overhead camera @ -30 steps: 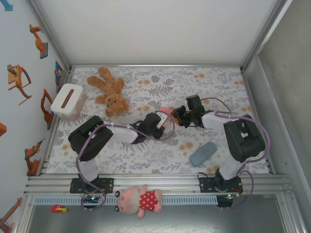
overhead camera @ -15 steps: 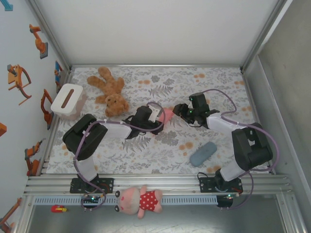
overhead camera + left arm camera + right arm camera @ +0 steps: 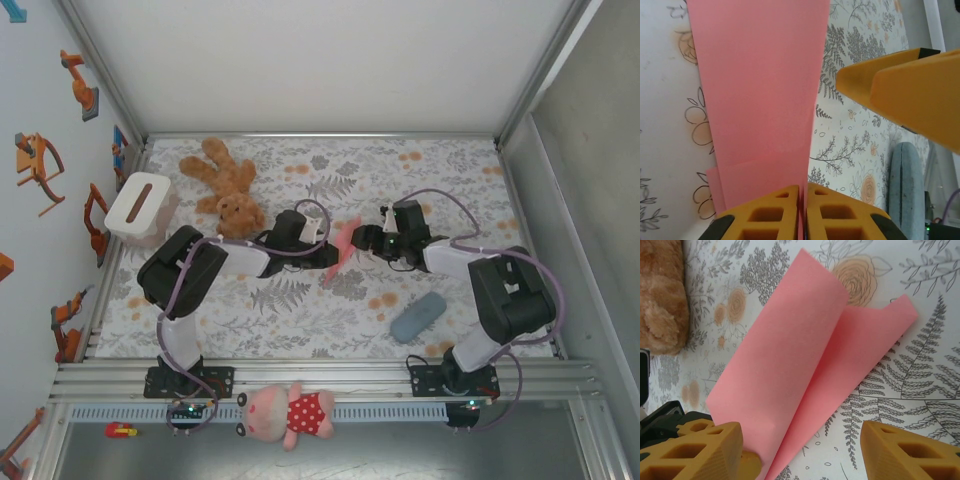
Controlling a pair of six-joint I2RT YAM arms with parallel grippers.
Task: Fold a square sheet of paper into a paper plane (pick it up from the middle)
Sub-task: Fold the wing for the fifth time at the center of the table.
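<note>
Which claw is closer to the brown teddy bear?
Left. The left gripper, shut on the pink paper, sits just right of the teddy bear; the right gripper, open, lies beyond the paper.

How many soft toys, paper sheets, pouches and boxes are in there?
Soft toys: 2, the brown teddy bear and the pink plush doll
Paper sheets: 1, the pink paper
Pouches: 1, the grey-blue pouch
Boxes: 1, the white box
Total: 5

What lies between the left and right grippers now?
The folded salmon-pink sheet, pinched by the shut left gripper; the open right gripper faces it, in the top view.
</note>
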